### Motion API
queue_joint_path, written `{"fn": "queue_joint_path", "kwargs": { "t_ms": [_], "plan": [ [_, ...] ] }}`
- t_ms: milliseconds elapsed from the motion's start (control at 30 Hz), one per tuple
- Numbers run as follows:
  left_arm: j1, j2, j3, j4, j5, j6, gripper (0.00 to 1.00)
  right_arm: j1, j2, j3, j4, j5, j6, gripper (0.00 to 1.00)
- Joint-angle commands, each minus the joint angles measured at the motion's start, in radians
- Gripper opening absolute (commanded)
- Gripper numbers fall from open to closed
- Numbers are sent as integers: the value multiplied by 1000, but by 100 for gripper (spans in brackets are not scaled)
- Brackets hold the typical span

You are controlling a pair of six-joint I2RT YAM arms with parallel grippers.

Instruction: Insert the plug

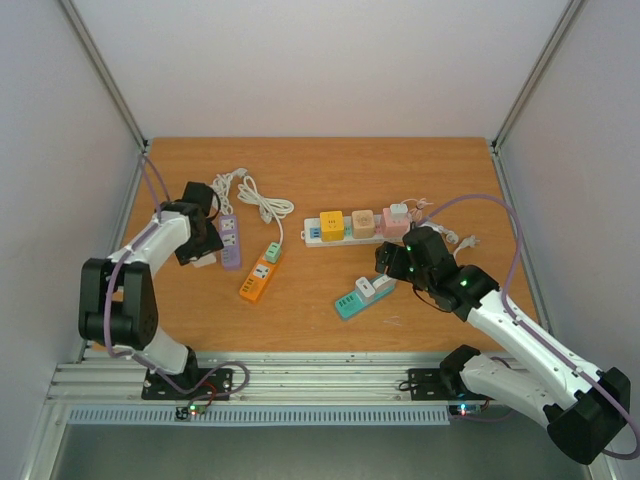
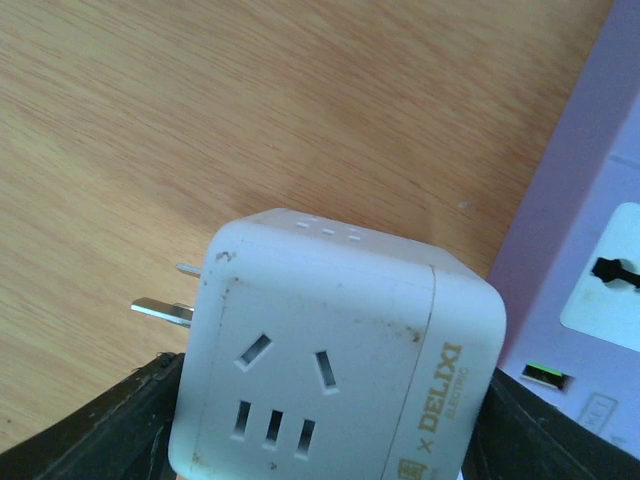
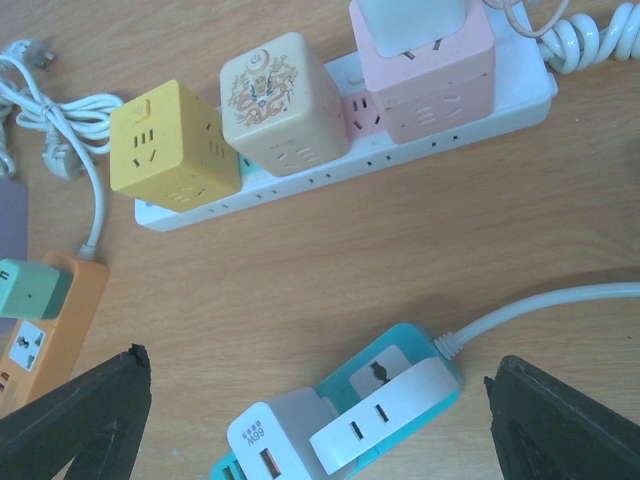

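The plug (image 2: 330, 360) is a white cube adapter with sockets on its face and metal prongs (image 2: 160, 311) sticking out to the left. My left gripper (image 2: 320, 435) has a black finger pressed against each side of it, just above the wooden table. A purple power strip (image 2: 590, 230) lies right beside it, with one socket showing. In the top view the left gripper (image 1: 200, 255) sits at the near end of that purple strip (image 1: 230, 243). My right gripper (image 1: 392, 268) hovers open over a teal power strip (image 3: 400, 400), nothing between its fingers.
An orange strip (image 1: 258, 278) carrying a green adapter lies mid-table, with a coiled white cable (image 1: 262, 205) behind it. A white strip (image 3: 330, 170) holds yellow (image 3: 165, 145), beige (image 3: 275, 95) and pink (image 3: 430, 65) cube adapters. White walls enclose the table on three sides.
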State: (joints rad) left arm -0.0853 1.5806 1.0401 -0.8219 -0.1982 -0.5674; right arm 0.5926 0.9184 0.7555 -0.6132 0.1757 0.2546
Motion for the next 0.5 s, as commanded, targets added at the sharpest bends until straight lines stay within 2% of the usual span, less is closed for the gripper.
{"fn": "queue_joint_path", "kwargs": {
  "t_ms": [0,100,267,467],
  "plan": [
    [4,-88,7,31,-6,-15,65,-7,-16,-11,28,5,5,92],
    [2,-139,27,31,93,-20,64,-5,-13,-11,57,-46,-28,92],
    [-6,-238,41,112,368,-53,63,-5,-33,-28,158,-161,-101,92],
    [-39,-299,85,136,621,-75,63,35,-21,-34,308,-291,-135,93]
  ]
}}
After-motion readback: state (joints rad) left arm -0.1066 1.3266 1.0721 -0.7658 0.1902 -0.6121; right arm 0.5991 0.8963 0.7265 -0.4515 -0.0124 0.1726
